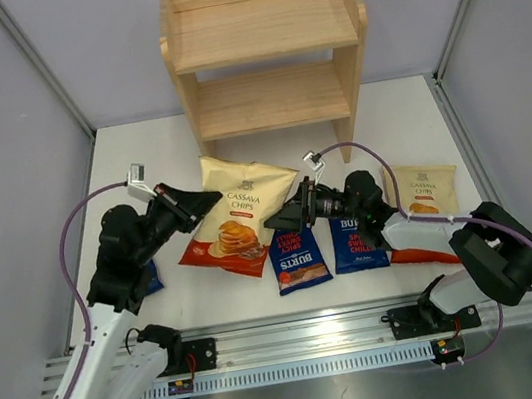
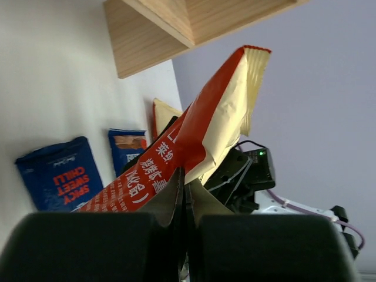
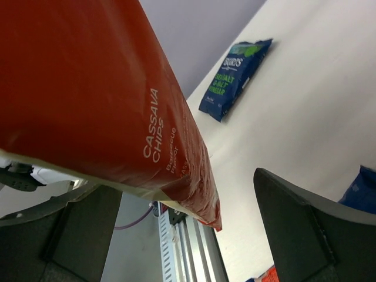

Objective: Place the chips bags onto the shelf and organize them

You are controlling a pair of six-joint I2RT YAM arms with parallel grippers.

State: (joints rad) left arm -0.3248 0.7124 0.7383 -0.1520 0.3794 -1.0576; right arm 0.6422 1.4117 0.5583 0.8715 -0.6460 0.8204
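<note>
My left gripper (image 1: 208, 204) is shut on the left edge of a cream-and-red cassava chips bag (image 1: 241, 219), holding it tilted off the table; in the left wrist view its fingers (image 2: 176, 194) pinch the bag (image 2: 200, 129). My right gripper (image 1: 277, 220) stands open at that bag's right edge, and the bag's red corner (image 3: 194, 188) hangs between its fingers without being clamped. Two dark blue Burts bags (image 1: 299, 258) (image 1: 357, 244) lie flat near the front. A second cassava bag (image 1: 424, 190) lies at the right. The blue-green Burts bag (image 3: 235, 76) lies by the left arm. The wooden shelf (image 1: 264, 43) stands at the back.
Grey walls close in the table on both sides and behind the shelf. A metal rail (image 1: 309, 340) with the arm bases runs along the near edge. The right arm's body (image 1: 423, 230) lies over part of the right-hand bags.
</note>
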